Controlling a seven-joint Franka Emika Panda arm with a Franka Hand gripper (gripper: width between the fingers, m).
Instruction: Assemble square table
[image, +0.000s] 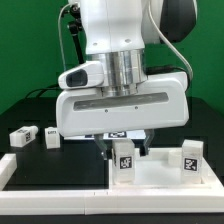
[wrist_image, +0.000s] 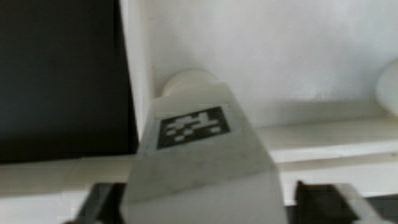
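One arm (image: 120, 40) fills the middle of the exterior view, with its hand (image: 123, 149) lowered over the one square top (image: 160, 180). The top lies on the black counter (image: 60, 160) at the exterior view's lower right, beside a white border rail (image: 50, 200).

There are four leg blocks. Two stand upright on the top: the middle leg (image: 123, 163) directly under the hand, and the right leg (image: 190, 158) at the top's near right corner. Two loose legs (image: 20, 137) (image: 52, 135) lie side by side on the counter at the exterior view's left, well apart from the top.

In the wrist view the hand (wrist_image: 214, 205) has one dark finger on each side of the middle leg (wrist_image: 199, 140). The fingers do not yet press on it.
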